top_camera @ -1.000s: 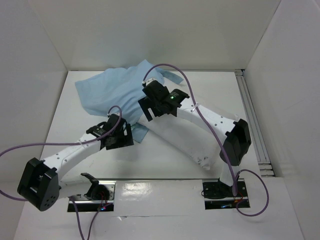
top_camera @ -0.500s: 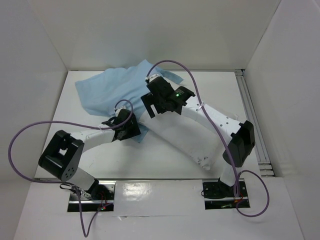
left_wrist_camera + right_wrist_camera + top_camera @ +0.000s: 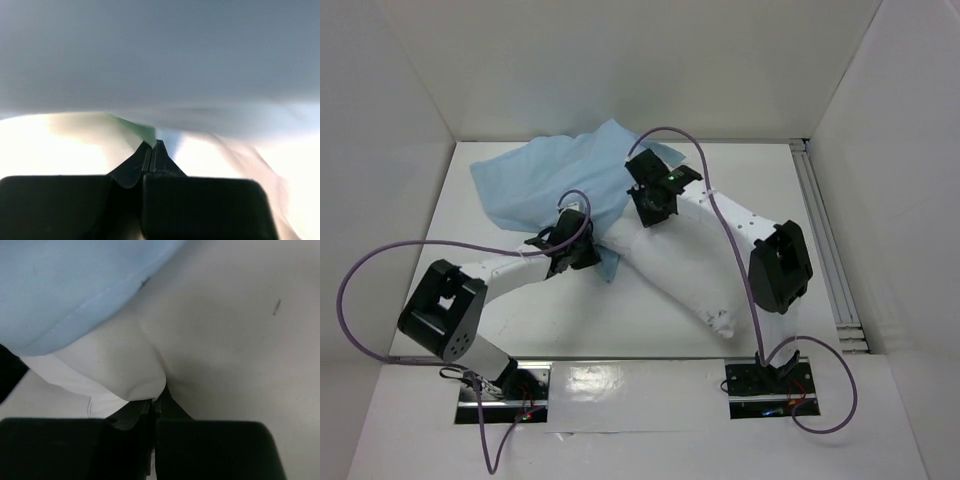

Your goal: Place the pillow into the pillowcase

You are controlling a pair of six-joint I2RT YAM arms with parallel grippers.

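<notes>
Over the last second the left gripper [image 3: 152, 148] has drawn in to the near edge of the pillowcase [image 3: 545, 180], and the right gripper [image 3: 155, 400] has moved down onto the pillow. The left jaws are pressed together, apparently on the hem just ahead, though blur prevents certainty. The right jaws pinch a fold of the pillow [image 3: 215, 325], whose far end lies under the blue cloth ahead. Insertion appears begun, with most of the pillow outside. No writing is legible.
</notes>
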